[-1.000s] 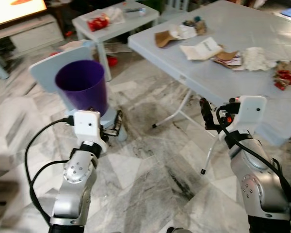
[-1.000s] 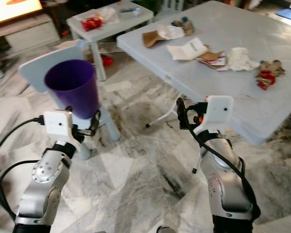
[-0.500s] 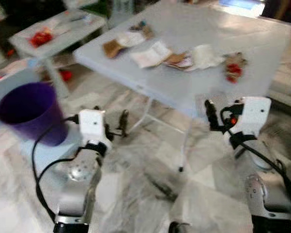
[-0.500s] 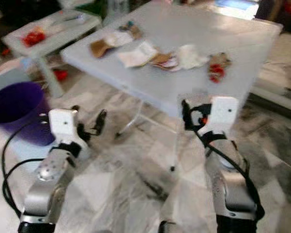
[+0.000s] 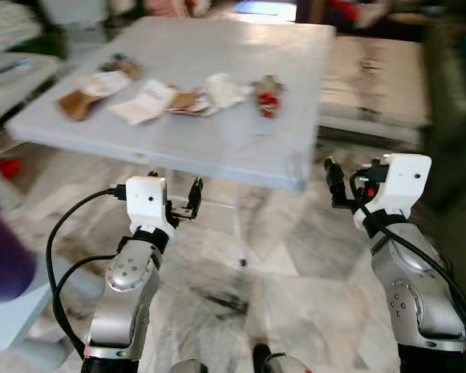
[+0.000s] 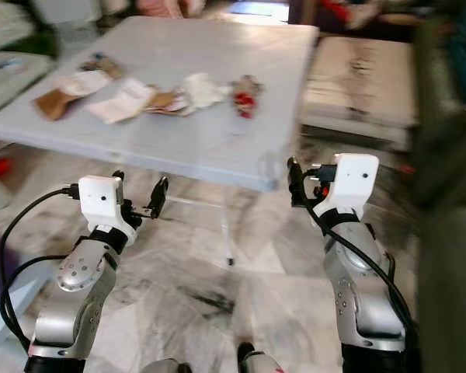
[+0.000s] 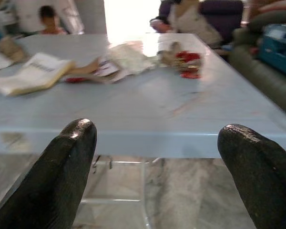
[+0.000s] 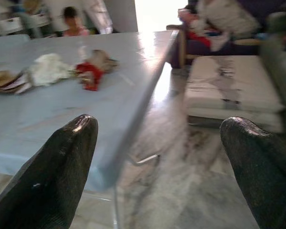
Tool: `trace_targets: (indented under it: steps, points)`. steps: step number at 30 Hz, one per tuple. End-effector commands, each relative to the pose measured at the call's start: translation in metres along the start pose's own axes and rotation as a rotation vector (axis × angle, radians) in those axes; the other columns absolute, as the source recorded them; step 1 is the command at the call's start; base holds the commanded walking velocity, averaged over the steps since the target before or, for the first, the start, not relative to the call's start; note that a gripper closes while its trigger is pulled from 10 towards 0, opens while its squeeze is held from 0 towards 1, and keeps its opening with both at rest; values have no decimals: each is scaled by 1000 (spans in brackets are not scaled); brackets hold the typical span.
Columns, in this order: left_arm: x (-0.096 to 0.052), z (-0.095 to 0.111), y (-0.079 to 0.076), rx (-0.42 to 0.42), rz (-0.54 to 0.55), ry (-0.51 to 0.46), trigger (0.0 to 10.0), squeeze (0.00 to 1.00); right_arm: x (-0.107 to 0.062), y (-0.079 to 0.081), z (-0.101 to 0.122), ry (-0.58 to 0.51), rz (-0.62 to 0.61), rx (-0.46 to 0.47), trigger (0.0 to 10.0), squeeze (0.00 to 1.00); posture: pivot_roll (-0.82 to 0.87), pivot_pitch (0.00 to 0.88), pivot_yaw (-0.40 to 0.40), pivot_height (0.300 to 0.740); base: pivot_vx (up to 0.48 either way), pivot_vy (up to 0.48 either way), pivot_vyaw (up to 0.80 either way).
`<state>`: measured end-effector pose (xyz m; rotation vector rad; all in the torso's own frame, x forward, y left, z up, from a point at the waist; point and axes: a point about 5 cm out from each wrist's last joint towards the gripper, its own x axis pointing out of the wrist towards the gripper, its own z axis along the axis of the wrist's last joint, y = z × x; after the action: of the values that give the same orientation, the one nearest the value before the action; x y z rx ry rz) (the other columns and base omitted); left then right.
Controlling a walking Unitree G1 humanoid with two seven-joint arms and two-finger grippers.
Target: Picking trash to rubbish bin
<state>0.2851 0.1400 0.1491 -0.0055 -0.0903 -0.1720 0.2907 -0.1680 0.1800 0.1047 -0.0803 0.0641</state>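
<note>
Your trash lies in a row across the grey folding table (image 5: pixel 217 140): a red wrapper (image 5: pixel 267 99), a white crumpled tissue (image 5: pixel 225 88), a paper booklet (image 5: pixel 145 102) and a brown scrap (image 5: pixel 76 103). Your left gripper (image 5: pixel 188 199) hovers just in front of the table's near edge, fingers spread and empty. Your right gripper (image 5: pixel 331 183), spread and empty too, is off the table's corner, above marble floor (image 5: pixel 295 272).
</note>
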Motion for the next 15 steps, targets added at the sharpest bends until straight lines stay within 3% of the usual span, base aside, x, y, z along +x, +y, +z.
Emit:
trace_targets:
  steps: [1,4,15]
  points:
    - [0,0,3,0,14,6,10000,0,0,3,2,-7,10,1,10000,0,16,144,33,740,0,0,-800]
    - [0,0,3,1,19,5,10000,0,1,3,2,-9,10,5,10000,0,17,142,33,740,0,0,-800]
    - [2,1,13,-1,82,5,10000,0,3,2,-1,22,4,49,10000,0,19,135,32,740,0,0,0]
